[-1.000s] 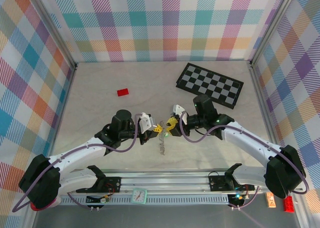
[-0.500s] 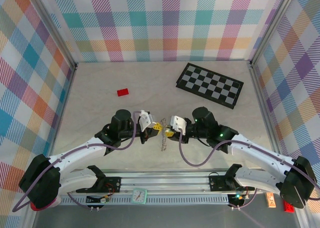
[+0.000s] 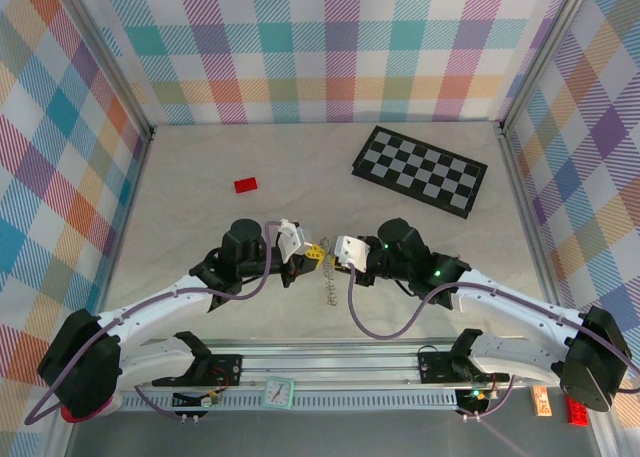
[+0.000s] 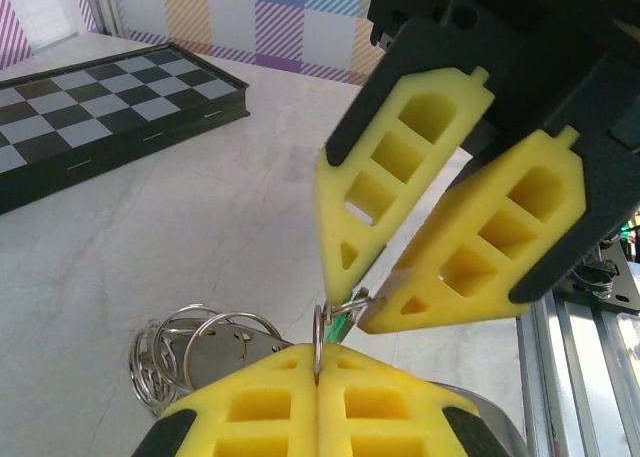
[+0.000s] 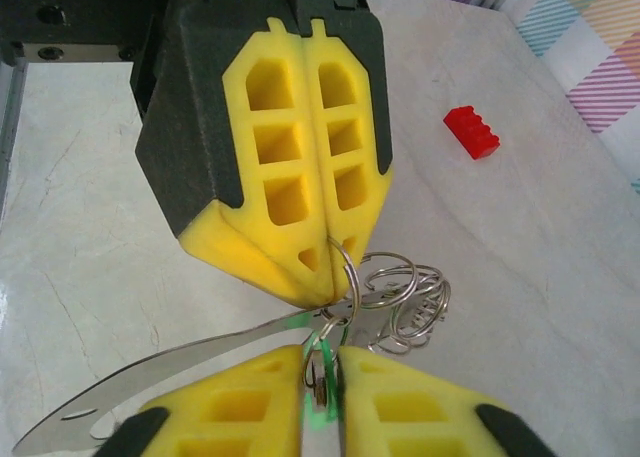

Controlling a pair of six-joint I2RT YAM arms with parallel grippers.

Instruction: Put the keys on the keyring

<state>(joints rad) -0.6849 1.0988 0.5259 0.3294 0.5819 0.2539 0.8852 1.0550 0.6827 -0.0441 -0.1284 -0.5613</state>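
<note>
My left gripper (image 4: 318,362) is shut on a silvery split ring of the keyring (image 4: 318,329), held well above the table. A bunch of further rings (image 5: 405,299) and a flat metal tag (image 5: 150,377) hang from it. My right gripper (image 5: 322,362) meets it tip to tip, closing on a green key (image 5: 320,397) whose small ring (image 5: 335,322) touches the held ring. From above, the left gripper (image 3: 313,252) and right gripper (image 3: 333,260) meet at mid-table, and the keyring (image 3: 326,285) dangles below them.
A black-and-grey checkerboard (image 3: 420,170) lies at the back right. A red block (image 3: 245,185) sits at the back left, apart from the grippers. The metal rail (image 3: 330,362) runs along the near edge.
My right gripper has swung in toward the left gripper and narrowed its jaws onto the green key. The left gripper has stayed put, still holding the ring.
</note>
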